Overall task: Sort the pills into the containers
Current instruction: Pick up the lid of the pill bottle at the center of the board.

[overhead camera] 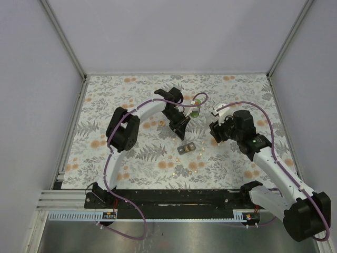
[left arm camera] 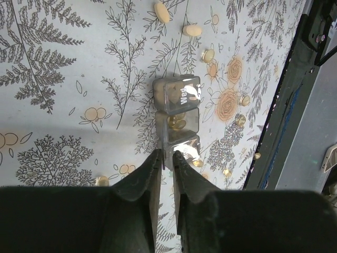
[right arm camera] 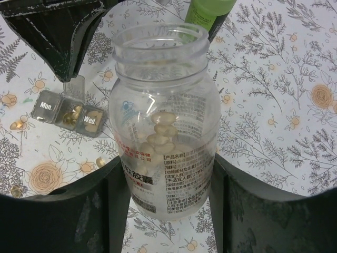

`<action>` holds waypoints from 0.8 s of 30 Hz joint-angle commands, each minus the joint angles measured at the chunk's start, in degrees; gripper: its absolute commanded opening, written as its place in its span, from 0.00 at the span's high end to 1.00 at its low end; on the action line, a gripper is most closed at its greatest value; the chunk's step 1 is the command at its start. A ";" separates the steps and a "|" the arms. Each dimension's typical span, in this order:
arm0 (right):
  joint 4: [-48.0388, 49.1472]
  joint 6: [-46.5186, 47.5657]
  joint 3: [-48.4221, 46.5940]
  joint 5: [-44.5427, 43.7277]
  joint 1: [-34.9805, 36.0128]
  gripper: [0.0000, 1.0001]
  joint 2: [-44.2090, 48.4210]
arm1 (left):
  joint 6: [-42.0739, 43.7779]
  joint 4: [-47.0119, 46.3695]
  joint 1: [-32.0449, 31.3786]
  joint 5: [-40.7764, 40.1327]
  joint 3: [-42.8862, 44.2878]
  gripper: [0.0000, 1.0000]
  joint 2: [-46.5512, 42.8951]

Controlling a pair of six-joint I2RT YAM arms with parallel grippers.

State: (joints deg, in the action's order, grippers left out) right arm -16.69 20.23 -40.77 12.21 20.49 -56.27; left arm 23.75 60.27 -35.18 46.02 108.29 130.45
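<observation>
Pale oval pills (left arm camera: 162, 11) lie loose beside the clear plastic pill box (left arm camera: 176, 95). Left gripper (left arm camera: 167, 158), jaws nearly together, hides its near end, and I cannot tell if it grips anything. The right gripper (right arm camera: 167, 174) clamps a clear plastic bottle (right arm camera: 166, 105).

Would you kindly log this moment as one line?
left pincer: narrowly parted at pill organiser | right pincer: holding open pill bottle | loose pills: on table

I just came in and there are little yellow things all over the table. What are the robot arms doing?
They're sorting pills. The right claw holds an open clear bottle with some pills in it. The left claw is down at the edge of a pill box marked with days, tips close together. Loose pills lie scattered on the flowery table, so it isn't finished.
</observation>
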 commanded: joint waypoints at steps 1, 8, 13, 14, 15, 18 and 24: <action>2.63 -1.60 -0.27 3.35 -1.42 1.00 1.34 | -1.07 -2.34 0.55 0.21 -0.01 0.79 -1.60; 0.43 -1.24 -0.97 3.44 -2.47 1.00 1.34 | -1.60 -3.23 0.37 0.03 -0.97 0.69 -3.27; -1.42 -0.89 -1.32 3.96 -3.26 1.00 1.87 | -1.77 -3.75 0.46 -0.49 -1.68 0.57 -4.24; -1.85 -0.89 -1.50 4.05 -3.53 1.00 1.95 | -1.95 -4.37 0.55 -0.58 -1.94 0.54 -4.68; -2.03 -0.81 -1.50 4.14 -3.53 1.00 1.95 | -2.21 -4.98 0.64 -0.75 -2.38 0.50 -5.12; -3.00 -0.63 -1.76 4.32 -3.79 1.00 1.95 | -2.92 -6.30 0.90 -0.76 -2.73 0.39 -5.91; -3.88 -0.63 -2.29 4.58 -4.23 1.00 2.13 | -3.71 -6.39 2.57 1.09 -2.29 0.23 -8.37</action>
State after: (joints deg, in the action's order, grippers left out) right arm -20.25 19.64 -40.80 14.79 16.93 -55.33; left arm 20.60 55.53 -34.22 45.45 105.60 127.87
